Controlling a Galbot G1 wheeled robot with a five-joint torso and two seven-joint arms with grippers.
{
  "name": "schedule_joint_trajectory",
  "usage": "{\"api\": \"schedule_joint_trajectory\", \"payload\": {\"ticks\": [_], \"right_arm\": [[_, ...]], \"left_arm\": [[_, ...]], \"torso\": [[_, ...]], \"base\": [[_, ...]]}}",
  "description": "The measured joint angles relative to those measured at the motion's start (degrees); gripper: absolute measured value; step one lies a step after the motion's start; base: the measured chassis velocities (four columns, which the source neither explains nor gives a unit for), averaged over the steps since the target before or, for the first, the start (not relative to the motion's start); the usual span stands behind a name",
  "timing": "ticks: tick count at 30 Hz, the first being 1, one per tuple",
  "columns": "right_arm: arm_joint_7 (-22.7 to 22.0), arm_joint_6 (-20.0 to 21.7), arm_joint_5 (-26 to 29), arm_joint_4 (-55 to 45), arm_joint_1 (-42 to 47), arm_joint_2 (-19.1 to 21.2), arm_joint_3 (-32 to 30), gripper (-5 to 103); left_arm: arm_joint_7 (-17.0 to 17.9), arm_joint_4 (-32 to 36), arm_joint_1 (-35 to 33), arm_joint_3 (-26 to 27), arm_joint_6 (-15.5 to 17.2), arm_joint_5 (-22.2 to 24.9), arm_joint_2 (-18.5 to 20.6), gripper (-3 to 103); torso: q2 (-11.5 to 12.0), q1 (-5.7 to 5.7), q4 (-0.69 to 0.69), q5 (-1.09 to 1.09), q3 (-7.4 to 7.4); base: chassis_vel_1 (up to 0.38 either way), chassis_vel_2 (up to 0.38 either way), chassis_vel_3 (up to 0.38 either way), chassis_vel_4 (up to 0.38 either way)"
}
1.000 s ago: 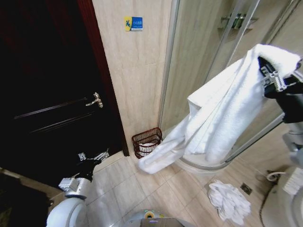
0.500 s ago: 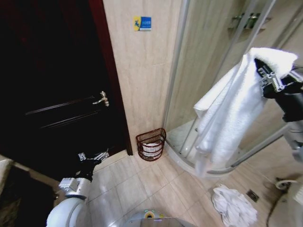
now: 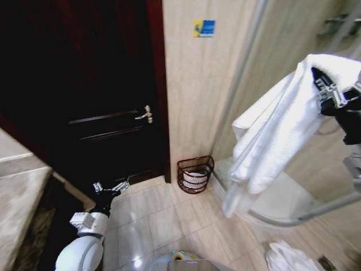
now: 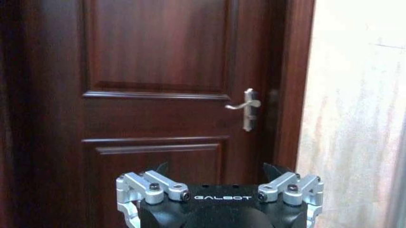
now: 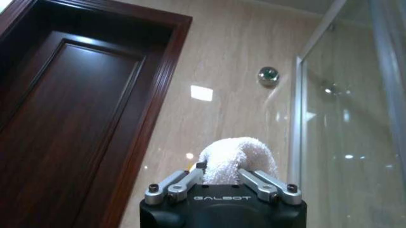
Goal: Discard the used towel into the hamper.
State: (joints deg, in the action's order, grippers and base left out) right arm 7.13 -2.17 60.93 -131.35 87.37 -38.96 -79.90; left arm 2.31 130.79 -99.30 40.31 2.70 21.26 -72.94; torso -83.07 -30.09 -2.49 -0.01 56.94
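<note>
hamper holds white cloth; right gripper fingers clamp the towel; left gripper fingers spread.

Head view bending at its edges, dark door sinking into shadow; ceiling light glaring off floor tiles and glass; towel glowing bright

The word "GALBOT" is printed in pale capital letters on the black housing of the left gripper, seen in the left wrist view, low before the dark wooden door. The same word "GALBOT" stands on the black housing of the right gripper in the right wrist view. High on the beige tiled wall, right of the door, hangs a small blue and yellow rectangular sign; its writing is too small to read.
</note>
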Motion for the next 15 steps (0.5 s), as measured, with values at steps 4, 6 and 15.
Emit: {"api": "schedule_joint_trajectory", "payload": {"ticks": [4,6,15], "right_arm": [[0.2,-0.3,-0.5,2.2,-1.4,0.9,0.8,10],[0.1,-0.5,-0.5,4.8,-3.0,3.0,1.5,10],[0.1,-1.1,2.0,12.6,-7.7,10.0,5.0,10]], "left_arm": [[0.0,0.0,0.0,0.0,0.0,0.0,0.0,98],[0.0,0.0,0.0,0.0,0.0,0.0,0.0,98],[0.0,0.0,0.0,0.0,0.0,0.0,0.0,98]], "torso": [[0.0,0.00,0.04,0.02,0.00],[0.0,0.00,0.04,0.02,0.00],[0.0,0.00,0.03,0.00,0.00]], "base": [[0.015,0.014,0.003,0.009],[0.000,0.000,0.000,0.000],[0.000,0.000,0.000,0.000]]}}
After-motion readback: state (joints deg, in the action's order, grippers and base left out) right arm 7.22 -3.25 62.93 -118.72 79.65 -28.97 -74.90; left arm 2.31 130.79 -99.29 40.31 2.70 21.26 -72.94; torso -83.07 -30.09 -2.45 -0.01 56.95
